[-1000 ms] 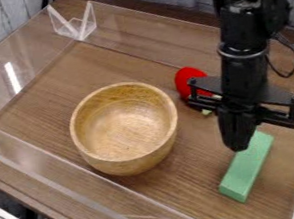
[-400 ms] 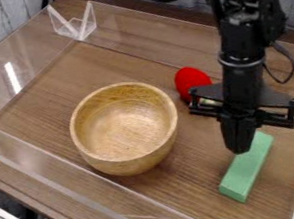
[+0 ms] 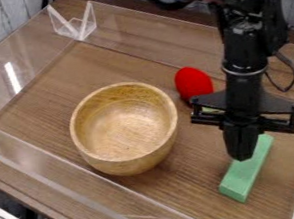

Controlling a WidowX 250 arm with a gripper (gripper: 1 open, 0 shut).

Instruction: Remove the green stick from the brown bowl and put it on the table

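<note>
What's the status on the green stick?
Gripper shut, nothing visibly held. Green stick on table, outside brown bowl. Strawberry toy beyond, clear of stick.

Green stick [image 3: 247, 175] lying flat on the worktop [image 3: 69, 56], apart from the brown bowl [image 3: 124, 128], toward the lower right. Tool [image 3: 240, 142] shut, just beside or over the upper left part of the stick; contact impossible to tell. Bowl upright, inside bare. Red toy [image 3: 192, 82] beyond the bowl's upper right rim, near the arm [image 3: 242, 39], partly hidden by it. Clear object [image 3: 76, 16] near the top left.
</note>
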